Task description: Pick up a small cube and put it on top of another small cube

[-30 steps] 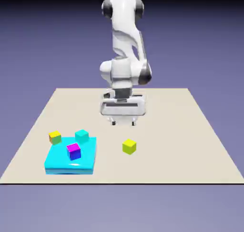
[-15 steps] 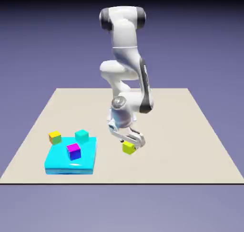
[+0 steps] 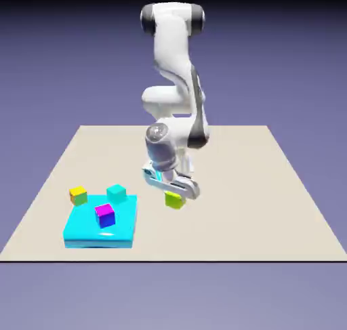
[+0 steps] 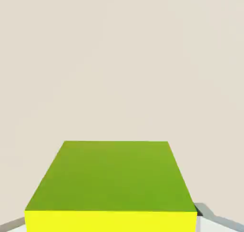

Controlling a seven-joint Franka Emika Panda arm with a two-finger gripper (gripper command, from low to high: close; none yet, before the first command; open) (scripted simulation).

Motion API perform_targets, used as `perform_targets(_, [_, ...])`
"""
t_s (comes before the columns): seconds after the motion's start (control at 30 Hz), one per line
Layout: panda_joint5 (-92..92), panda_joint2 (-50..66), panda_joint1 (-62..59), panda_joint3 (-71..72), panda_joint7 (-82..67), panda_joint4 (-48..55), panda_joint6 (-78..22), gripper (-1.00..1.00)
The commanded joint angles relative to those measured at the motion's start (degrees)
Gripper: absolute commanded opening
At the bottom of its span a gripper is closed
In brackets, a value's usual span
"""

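Yellow and green faces mark the small cube (image 3: 174, 200) gripped by the gripper (image 3: 175, 196), its fingers closed against two opposite sides. In the exterior view the cube sits directly beneath the hand, between the fingertips and slightly tilted, its upper part hidden by the hand. The hand view shows it large at the bottom edge, with pale finger parts at its left and right and the beige table (image 3: 244, 186) behind. How much gap lies below it, I cannot tell.

Toward the exterior view's left, well apart from the grip, a magenta-and-blue cube (image 3: 105, 215) rests on a cyan slab (image 3: 83, 228). A teal cube (image 3: 116, 193) is at the slab's far edge, and an orange-and-green cube (image 3: 78, 196) is near its far-left corner.
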Motion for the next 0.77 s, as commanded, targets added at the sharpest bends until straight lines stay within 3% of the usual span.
perform_targets(0.0, [-1.08, 0.68, 1.18, -2.11, -2.16, 2.08, -1.61, -1.0])
perform_targets(0.43, [-12.47, 9.18, 9.11, -28.13, -30.66, 28.1, -21.6, -1.0])
perform_targets(0.6, [-9.17, 14.39, 7.55, -26.5, -32.82, 22.97, -12.0, -1.0])
perform_targets(0.63, [-9.17, 14.4, 7.55, -26.5, -32.82, 22.97, -12.0, 1.0])
perform_targets(0.73, [-10.88, 11.69, 8.36, -27.35, -31.7, 25.63, -16.98, 1.0])
